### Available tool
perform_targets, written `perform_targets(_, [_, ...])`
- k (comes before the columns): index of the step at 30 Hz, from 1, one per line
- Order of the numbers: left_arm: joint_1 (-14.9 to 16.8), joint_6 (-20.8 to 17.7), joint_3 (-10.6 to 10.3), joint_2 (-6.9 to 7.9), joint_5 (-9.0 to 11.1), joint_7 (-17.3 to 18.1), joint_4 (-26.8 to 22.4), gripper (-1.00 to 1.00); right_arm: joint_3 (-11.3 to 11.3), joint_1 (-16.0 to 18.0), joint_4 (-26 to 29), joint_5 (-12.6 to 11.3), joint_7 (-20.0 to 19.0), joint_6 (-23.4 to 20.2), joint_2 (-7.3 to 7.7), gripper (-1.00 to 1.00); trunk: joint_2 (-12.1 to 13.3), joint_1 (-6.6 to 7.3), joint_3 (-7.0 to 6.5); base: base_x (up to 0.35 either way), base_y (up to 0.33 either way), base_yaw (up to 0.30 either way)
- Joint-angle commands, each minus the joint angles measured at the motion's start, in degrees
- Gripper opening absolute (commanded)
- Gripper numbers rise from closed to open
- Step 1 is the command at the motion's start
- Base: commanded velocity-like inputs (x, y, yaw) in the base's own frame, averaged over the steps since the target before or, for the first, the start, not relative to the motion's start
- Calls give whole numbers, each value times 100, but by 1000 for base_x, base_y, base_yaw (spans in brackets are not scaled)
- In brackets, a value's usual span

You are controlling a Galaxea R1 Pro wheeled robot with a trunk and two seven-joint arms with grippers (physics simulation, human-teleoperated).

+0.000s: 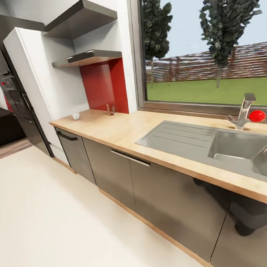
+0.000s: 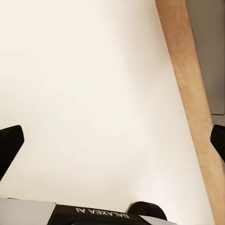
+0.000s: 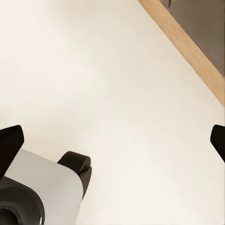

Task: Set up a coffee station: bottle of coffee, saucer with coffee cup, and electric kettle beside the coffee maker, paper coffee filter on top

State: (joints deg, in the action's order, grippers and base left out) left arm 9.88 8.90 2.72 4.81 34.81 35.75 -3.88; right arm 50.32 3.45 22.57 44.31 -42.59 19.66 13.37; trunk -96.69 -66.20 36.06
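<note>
One small white cup sits at the far end of the desk, near the red backsplash under two wall shelves. Left tool and right tool: fingers wide apart, empty, both over bare floor, well away from the cup. One sink, one faucet.
</note>
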Motion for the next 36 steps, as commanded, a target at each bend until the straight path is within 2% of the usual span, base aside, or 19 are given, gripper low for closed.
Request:
perform_targets(1, [6,24,27,-1,-27,20,10,100,49,6,2,51,27,29,-5,100,-3,0,5,0,0,270])
perform_targets(7, [8,24,27,2,-27,20,10,100,48,6,2,156,117,29,-17,100,-3,0,5,2,0,270])
perform_targets(12, [6,24,27,-2,-27,20,10,100,48,4,-4,530,133,29,-21,100,-3,0,5,144,78,150])
perform_targets(15, [6,24,27,-1,-27,20,10,100,48,5,-6,626,135,29,-24,100,-3,0,5,241,148,87])
perform_targets(36, [8,24,27,2,-27,20,10,100,57,6,-7,693,151,29,-27,100,-3,0,5,272,183,247])
